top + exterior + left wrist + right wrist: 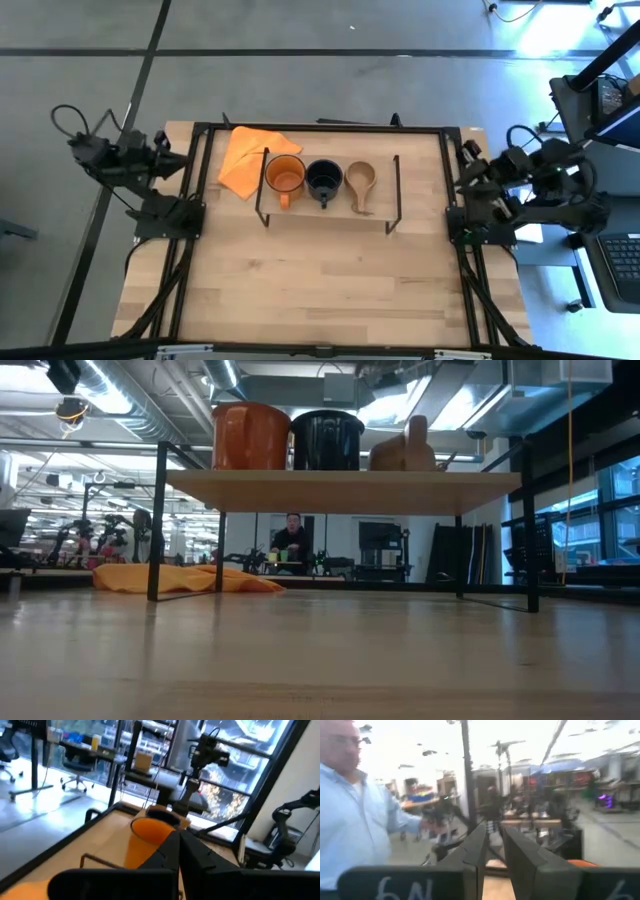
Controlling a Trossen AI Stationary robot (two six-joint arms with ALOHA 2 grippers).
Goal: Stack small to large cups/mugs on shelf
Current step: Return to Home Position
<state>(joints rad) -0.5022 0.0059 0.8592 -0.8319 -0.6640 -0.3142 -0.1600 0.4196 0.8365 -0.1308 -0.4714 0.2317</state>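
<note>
Three cups up on the shelf (300, 218) in one row, so reads as pretty much finished, just arms parking now.

Left to right:

- Left hand (179, 839) out past the desk's (320, 290) left edge, well apart from everything, clenched on nothing. Makes sense with nothing left to carry.
- Orange cloth (245, 160) flat on the desk, partly under the shelf's left end. Not part of the job.
- Orange mug (285, 175), the biggest, upright at the left end.
- Dark mug (324, 178) just beside it, middle size, upright too. Maybe touching going by the low view, can't say for sure.
- Wooden cup (361, 180), the smallest, on the right with a small gap from the dark one.

So sorted by size along the shelf's long axis, presumably the whole point of the lineup. All three handles aimed the same way, toward the big open stretch of desk, square across the shelf. Wooden cup's long axis, bowl to handle tip, running front to back, with the handle end near the shelf's front edge.

Last, right hand (494, 834) over the desk near its right edge, closed down to a sliver, empty as well.
</note>
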